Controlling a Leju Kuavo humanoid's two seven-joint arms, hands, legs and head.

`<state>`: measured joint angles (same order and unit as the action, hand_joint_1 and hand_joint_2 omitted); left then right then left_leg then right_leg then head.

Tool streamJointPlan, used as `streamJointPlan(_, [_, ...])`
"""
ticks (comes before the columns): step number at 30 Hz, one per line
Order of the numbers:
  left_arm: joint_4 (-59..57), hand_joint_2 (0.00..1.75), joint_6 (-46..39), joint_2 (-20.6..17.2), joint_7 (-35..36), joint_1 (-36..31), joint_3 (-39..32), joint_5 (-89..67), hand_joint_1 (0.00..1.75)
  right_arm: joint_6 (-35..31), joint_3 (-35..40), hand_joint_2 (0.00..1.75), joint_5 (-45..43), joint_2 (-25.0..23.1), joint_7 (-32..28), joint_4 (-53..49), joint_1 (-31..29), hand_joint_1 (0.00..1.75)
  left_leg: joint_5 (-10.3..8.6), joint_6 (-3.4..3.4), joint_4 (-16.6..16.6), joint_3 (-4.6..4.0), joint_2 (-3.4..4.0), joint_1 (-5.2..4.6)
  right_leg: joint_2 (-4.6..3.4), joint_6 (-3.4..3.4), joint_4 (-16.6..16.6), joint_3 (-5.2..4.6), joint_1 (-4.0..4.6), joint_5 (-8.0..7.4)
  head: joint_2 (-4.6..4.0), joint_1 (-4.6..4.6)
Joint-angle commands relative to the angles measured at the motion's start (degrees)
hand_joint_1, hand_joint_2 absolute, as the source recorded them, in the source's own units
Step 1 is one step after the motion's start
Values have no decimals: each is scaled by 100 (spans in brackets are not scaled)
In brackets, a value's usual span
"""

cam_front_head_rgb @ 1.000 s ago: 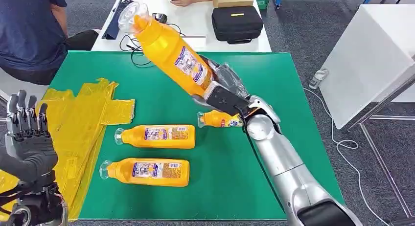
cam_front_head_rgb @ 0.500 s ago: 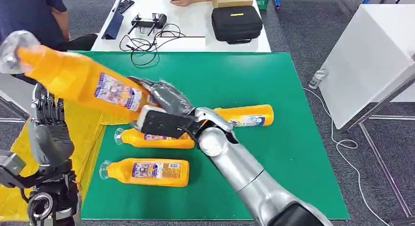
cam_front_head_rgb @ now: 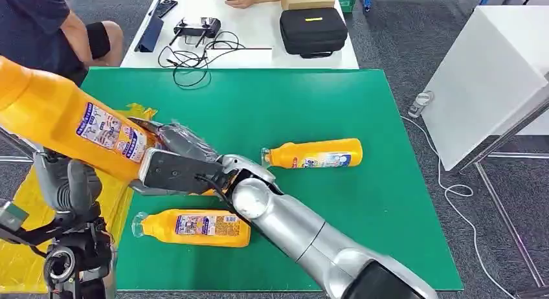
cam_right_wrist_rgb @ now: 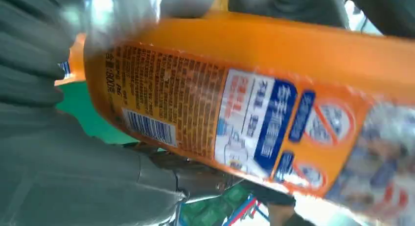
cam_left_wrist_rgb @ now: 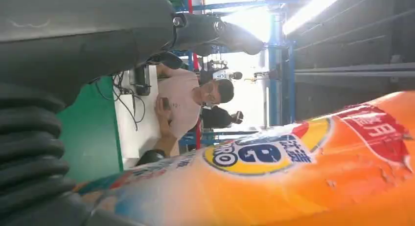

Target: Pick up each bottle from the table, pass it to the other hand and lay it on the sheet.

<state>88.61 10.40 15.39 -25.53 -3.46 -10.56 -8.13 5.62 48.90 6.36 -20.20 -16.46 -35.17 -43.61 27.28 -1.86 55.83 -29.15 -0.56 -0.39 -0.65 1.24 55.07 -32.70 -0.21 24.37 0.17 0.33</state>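
Note:
My right hand reaches far across to the left and grips the base of a large orange bottle, which slants up to the left. Close up, that orange bottle shows its label in the right hand. My left hand stands upright just behind the bottle, its fingers hidden by it. In the left wrist view the bottle lies close to the left hand, whose fingers stretch out straight, apart from it. Two more bottles lie on the green mat. The yellow sheet lies at the left.
Part of another bottle peeks from under my right forearm. Behind the mat stands a white table with a black case and cables. A person sits at the back left. A white panel stands at the right.
My right arm has swung the bottle further left and lower, so it now covers the left hand's fingers. The left hand has stayed raised beside the sheet.

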Motion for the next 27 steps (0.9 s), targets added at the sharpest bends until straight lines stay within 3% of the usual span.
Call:
streamJointPlan(1, [-323,175,-8,-79,43,-233,158,-18,0,3,685,175,-22,20,17,528,-452,175,3,11,3,6,-5,6,12,-1,1,10,6,5,-2,0])
streamJointPlan(16, [-153,175,-16,-79,210,-130,601,64,0,-231,1083,175,-188,20,294,935,-335,175,3,9,-3,11,-6,7,14,0,-6,17,7,5,0,0])
streamJointPlan(27, [-867,175,209,-423,553,-230,1306,-588,0,-453,11,175,1042,345,606,1060,-121,175,-5,11,-9,17,-33,6,43,0,-15,28,7,6,0,-2])
